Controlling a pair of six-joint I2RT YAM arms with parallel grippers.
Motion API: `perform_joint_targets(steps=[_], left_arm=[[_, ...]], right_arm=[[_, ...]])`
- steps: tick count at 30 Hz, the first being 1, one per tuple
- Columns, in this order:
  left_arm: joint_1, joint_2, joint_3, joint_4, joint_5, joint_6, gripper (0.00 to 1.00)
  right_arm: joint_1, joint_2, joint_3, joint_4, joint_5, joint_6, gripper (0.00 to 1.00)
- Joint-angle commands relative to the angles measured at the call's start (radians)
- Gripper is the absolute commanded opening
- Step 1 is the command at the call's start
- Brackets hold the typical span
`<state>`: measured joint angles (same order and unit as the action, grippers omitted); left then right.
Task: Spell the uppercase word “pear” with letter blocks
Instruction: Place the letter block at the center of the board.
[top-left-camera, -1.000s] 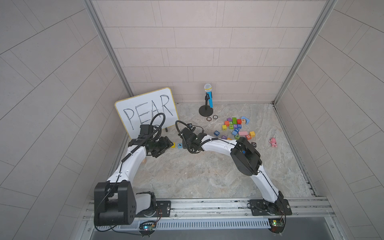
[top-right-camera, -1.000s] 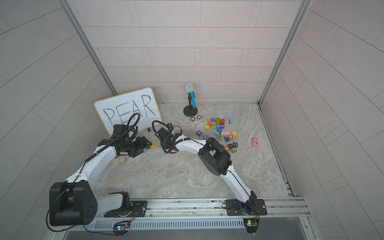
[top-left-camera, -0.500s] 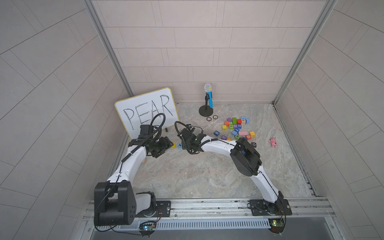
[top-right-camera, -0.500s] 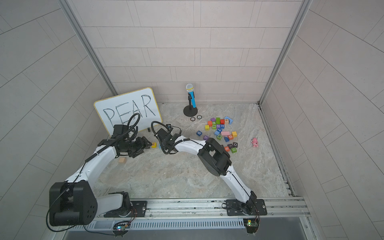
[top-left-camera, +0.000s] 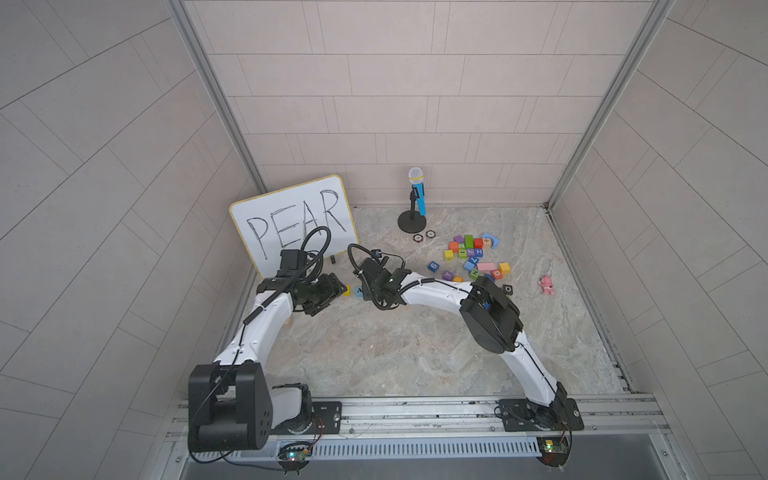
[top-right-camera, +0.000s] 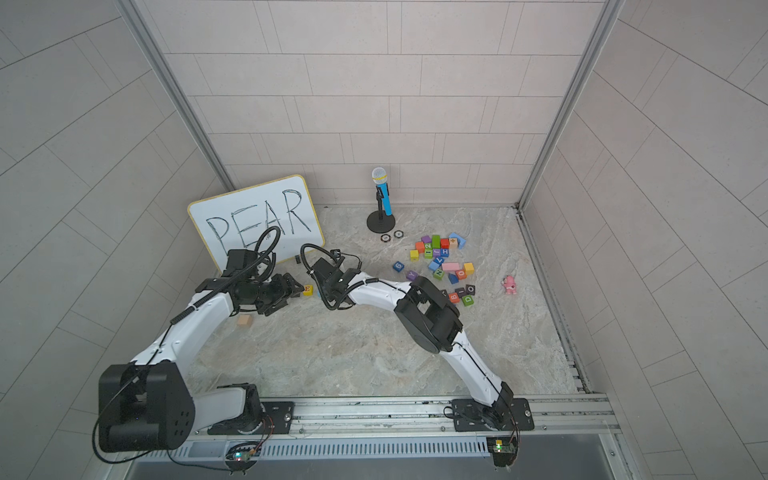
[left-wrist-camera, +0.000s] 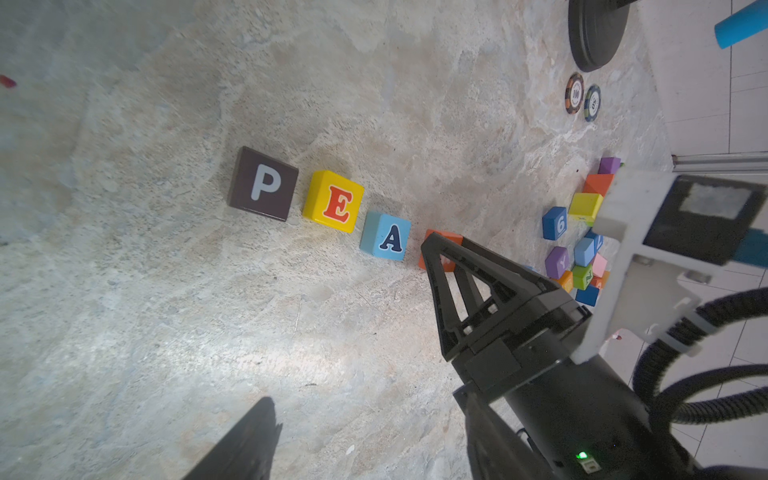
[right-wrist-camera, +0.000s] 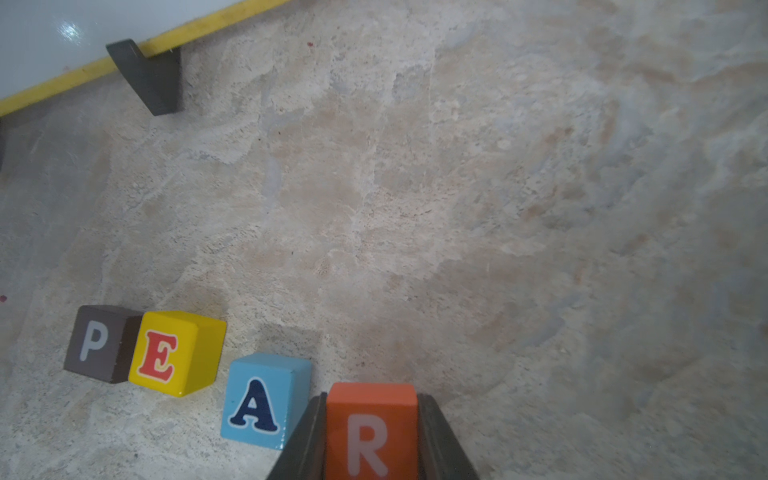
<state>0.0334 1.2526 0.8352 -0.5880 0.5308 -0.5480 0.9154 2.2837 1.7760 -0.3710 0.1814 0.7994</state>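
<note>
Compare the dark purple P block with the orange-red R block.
The dark purple P block lies free; the orange-red R block is clamped in the right gripper. The P block opens the row beside the yellow E block; the R block ends it, after the blue A block. Both show pale letters.

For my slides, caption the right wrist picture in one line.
Right gripper holds orange R block beside blue A block, after dark P block and yellow E block.
</note>
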Motion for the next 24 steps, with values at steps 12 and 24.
perform_joint_targets(steps=[12,24], left_arm=[[0.009,-0.018,-0.013,0.002,0.001,0.016,0.75],[0.012,-0.02,-0.014,0.007,0.003,0.014,0.75]], right_arm=[[0.008,0.045,0.02,-0.026,0.029,0.021,0.29],[0.008,0.043,0.03,-0.026,0.036,0.021,0.31]])
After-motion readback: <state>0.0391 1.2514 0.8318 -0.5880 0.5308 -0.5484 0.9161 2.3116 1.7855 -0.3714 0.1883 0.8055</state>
